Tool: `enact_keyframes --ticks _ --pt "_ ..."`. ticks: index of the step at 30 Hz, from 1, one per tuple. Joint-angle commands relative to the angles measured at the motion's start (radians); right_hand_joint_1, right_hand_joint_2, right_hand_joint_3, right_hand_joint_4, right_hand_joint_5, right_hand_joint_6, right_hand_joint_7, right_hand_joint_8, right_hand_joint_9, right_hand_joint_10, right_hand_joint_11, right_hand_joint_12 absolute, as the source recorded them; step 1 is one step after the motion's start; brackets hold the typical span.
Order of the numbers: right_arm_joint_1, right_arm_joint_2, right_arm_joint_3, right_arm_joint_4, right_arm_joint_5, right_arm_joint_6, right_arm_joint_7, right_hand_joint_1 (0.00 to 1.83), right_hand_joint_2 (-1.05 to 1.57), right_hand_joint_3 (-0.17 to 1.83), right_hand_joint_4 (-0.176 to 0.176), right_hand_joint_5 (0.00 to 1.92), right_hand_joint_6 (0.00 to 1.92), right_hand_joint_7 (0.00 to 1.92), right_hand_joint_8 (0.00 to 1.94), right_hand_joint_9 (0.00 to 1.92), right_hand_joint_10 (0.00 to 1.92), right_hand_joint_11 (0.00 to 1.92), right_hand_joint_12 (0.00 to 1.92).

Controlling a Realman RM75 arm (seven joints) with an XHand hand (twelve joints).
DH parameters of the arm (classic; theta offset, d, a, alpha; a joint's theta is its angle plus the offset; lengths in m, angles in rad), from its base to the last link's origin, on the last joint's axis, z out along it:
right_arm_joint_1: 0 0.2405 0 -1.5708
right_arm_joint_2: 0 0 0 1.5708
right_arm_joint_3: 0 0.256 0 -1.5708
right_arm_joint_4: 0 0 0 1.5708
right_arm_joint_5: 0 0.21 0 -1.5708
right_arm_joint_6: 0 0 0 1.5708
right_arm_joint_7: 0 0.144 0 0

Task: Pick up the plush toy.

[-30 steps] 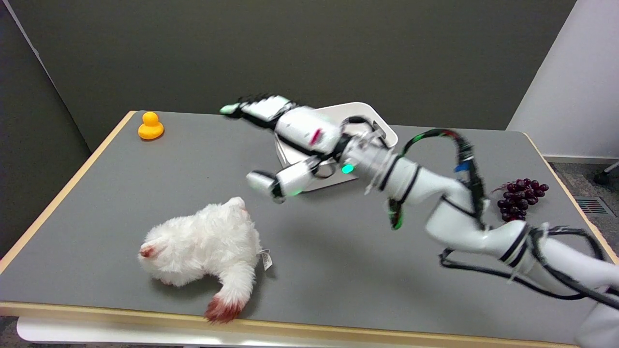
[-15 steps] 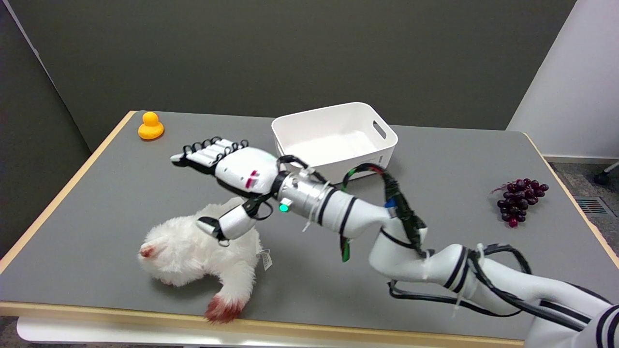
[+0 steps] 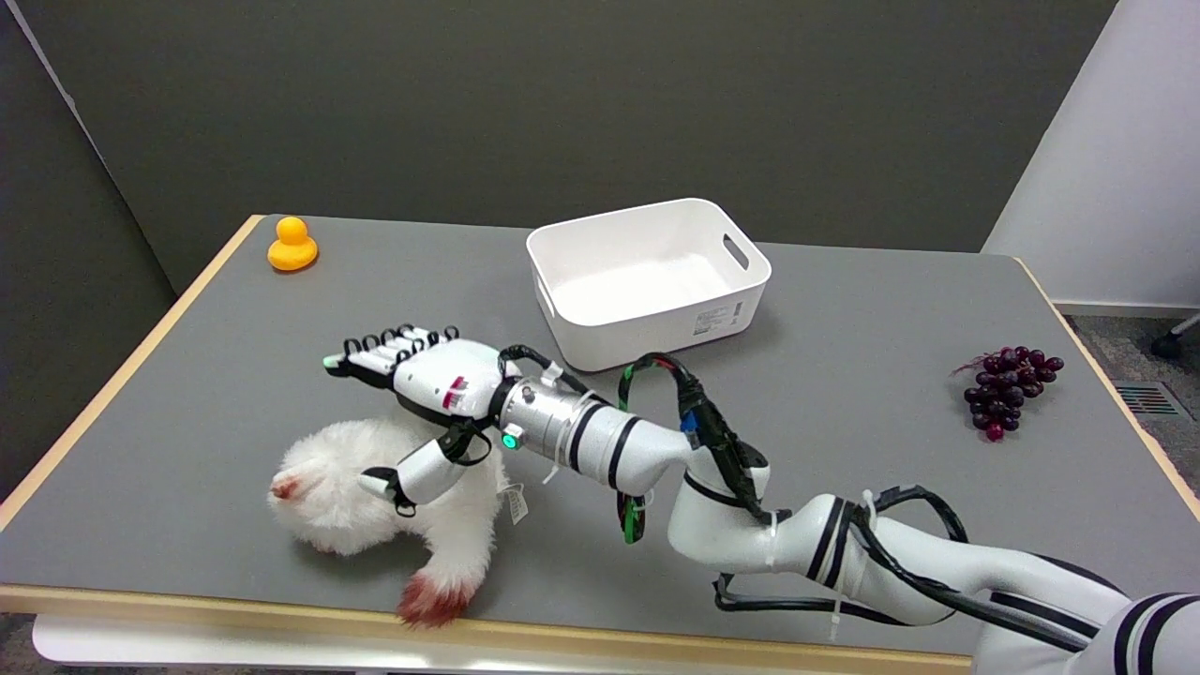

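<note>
Hand (image 3: 412, 398) spread over fluffy white plush toy (image 3: 375, 497).

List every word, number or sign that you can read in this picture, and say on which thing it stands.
No text can be read.
Sticker on the white bin: dark print, too small to read.
Tag on the plush toy: too small to read.
Red mark on the right hand: blurred, unreadable.
</note>
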Motion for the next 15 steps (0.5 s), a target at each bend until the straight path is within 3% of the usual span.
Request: enact_keyframes --ticks 1,7,15 --pt "-0.048 0.011 -0.011 -0.097 0.063 -0.041 -0.008 0.57 0.63 0.86 -0.023 0.09 0.3 0.15 0.29 0.08 0.72 0.0 1.23" --pt "-0.094 0.051 0.032 -0.025 0.059 -0.052 -0.008 0.52 0.6 0.95 -0.03 0.07 0.31 0.11 0.34 0.07 0.71 0.03 1.18" --pt "-0.1 0.087 0.065 0.009 0.056 -0.063 -0.009 0.62 0.61 0.91 -0.036 0.08 0.3 0.13 0.31 0.1 0.76 0.08 1.33"
